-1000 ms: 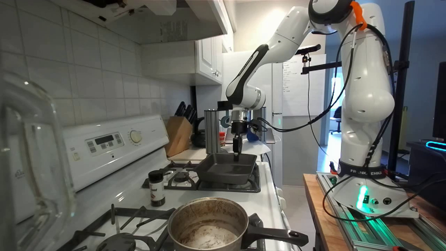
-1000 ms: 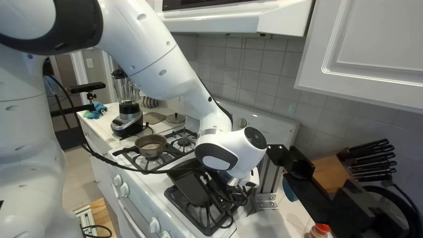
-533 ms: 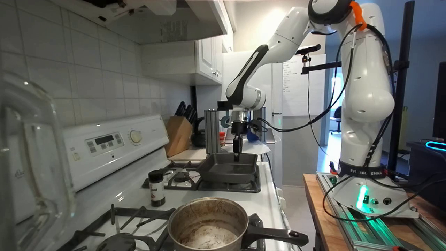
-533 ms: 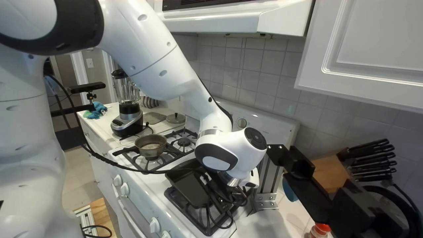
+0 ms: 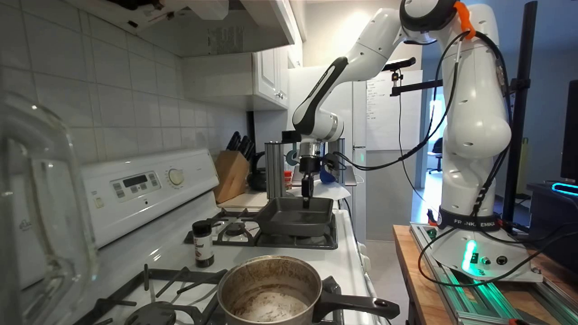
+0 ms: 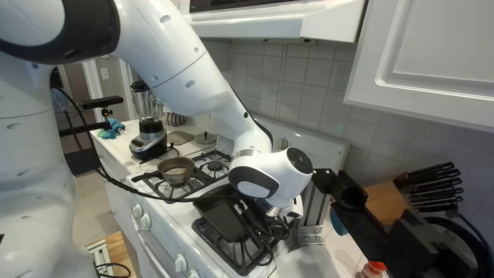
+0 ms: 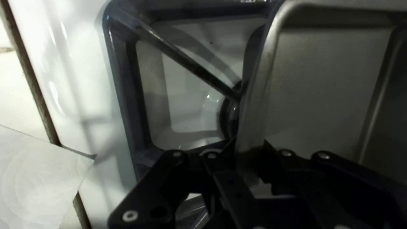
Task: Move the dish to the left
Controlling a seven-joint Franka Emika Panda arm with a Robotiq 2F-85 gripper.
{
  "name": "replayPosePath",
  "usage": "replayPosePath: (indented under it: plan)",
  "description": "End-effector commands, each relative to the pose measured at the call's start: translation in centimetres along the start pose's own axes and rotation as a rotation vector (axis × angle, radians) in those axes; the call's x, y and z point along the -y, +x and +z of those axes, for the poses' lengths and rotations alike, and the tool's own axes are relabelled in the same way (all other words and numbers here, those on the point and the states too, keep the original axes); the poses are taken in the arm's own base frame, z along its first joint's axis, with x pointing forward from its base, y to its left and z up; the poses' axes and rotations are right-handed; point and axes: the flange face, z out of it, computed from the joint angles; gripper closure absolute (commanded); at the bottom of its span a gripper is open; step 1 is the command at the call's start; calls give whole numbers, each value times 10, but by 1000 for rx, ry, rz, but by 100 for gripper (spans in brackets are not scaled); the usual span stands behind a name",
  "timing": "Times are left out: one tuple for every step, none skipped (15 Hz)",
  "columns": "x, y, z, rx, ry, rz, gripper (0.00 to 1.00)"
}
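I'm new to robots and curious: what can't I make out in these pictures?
The underside of the dish: hidden in every view by the dish itself.
Print on the dark-capped jar: too small to read in an exterior view.
Writing on the white panel: too small in an exterior view.
Clear handle-like thing: blurred and cut off by an exterior view's left edge.
Knife blades: covered by the knife block in both exterior views.

A kitchen: gas stove [image 5: 226,259], range hood [image 6: 270,29], knife block [image 5: 231,176] and blender [image 6: 150,126]
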Motion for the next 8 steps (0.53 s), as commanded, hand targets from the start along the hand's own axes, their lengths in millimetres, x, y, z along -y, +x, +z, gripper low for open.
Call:
replayPosePath:
  plan:
    - [9,4,-26,-28,67,2,98]
    - [11,6,-30,-28,78,1,98]
    - [13,8,-35,-23,88,2,98]
    - [15,11,-39,-23,89,6,98]
    - [17,15,-42,-21,86,8,98]
    - [18,18,-45,-18,83,8,98]
    - [19,23,-48,-20,77,10,98]
    - [20,26,-51,-24,77,18,98]
